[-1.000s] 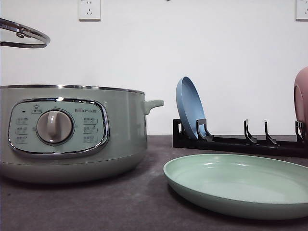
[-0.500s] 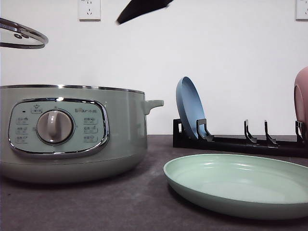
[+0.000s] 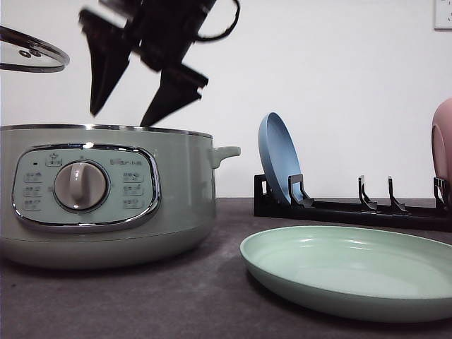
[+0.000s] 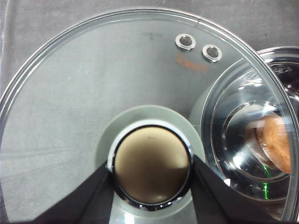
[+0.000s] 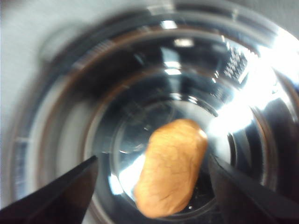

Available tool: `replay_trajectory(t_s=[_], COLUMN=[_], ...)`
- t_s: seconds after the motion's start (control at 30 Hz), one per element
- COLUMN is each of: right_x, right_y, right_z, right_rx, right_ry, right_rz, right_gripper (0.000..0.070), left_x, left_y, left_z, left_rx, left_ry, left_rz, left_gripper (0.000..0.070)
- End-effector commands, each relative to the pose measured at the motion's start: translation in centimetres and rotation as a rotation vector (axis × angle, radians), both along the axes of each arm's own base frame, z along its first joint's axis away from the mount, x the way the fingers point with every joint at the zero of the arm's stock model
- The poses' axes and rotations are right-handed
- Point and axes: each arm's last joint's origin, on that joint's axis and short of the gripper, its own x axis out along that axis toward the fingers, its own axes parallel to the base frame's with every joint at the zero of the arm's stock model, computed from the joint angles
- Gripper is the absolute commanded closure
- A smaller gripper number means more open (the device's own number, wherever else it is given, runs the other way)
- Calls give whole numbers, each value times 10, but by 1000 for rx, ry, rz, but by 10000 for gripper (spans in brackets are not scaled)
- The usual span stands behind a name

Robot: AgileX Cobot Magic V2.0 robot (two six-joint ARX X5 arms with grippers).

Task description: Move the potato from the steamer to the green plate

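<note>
One potato [image 5: 170, 167] inside the open steamer [image 3: 106, 194].

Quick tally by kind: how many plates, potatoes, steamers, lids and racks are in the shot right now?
Plates: 3 (green plate, blue plate, pink plate)
Potato: 1
Steamer: 1
Glass lid: 1
Black rack: 1
Total: 7

One potato [image 5: 170, 168], one steamer [image 3: 106, 194], one lifted glass lid [image 4: 93, 93], three plates: green [image 3: 353, 272], blue [image 3: 279, 159], pink [image 3: 443, 148].
</note>
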Motion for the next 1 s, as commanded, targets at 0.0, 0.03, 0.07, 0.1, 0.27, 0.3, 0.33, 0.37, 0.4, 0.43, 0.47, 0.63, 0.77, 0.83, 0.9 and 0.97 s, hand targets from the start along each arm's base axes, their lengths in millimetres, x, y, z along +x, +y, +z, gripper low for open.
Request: replay_trajectory(t_s=[0.0,0.03,0.07,0.1,0.27,0.3,0.33,0.37,0.4,0.43,0.47,0.63,0.77,0.83,0.9,0.97], right_x=[1,1,1,1,1,2,2,2,2,3,3,3,4,4,4,5], right_y=[10,11,12,14,21,22,23,24,25,26,26,26,26,26,27,28], right_z=[-2,-5,-6,-8,-19,-23,-26,-28,-30,-33,-34,-35,-36,-38,-42,-48], right_rx=[8,2,-1,-2,-22,-28,-33,-36,-42,-48,-55,-64,-76,-81,-90,-103], right_ry=[-14,-17,-19,-19,-11,-7,-3,0,0,-2,-7,-13,-18,-14,-6,4], right_rz=[-3,-6,-8,-7,-15,-16,-15,-15,-16,-20,-26,-33,-43,-43,-43,-42], right_gripper=[214,214,214,214,214,214,214,214,214,214,213,213,212,212,212,212], left_x=[-1,-1,-1,-1,-1,-1,-1,-1,-1,-1,-2,-2,-2,-2,-2,-2], left_y=[1,1,1,1,1,1,1,1,1,1,1,1,0,0,0,0], left_z=[11,11,11,11,11,11,11,11,11,11,11,11,11,11,11,11], left_rx=[1,1,1,1,1,1,1,1,1,1,1,1,0,0,0,0], left_ry=[-72,-72,-72,-72,-72,-72,-72,-71,-71,-71,-70,-70,-70,-70,-70,-69], left_rz=[5,5,5,5,5,5,5,5,5,5,5,5,5,5,5,5], left_gripper=[700,700,700,700,700,700,700,700,700,700,700,700,700,700,700,700])
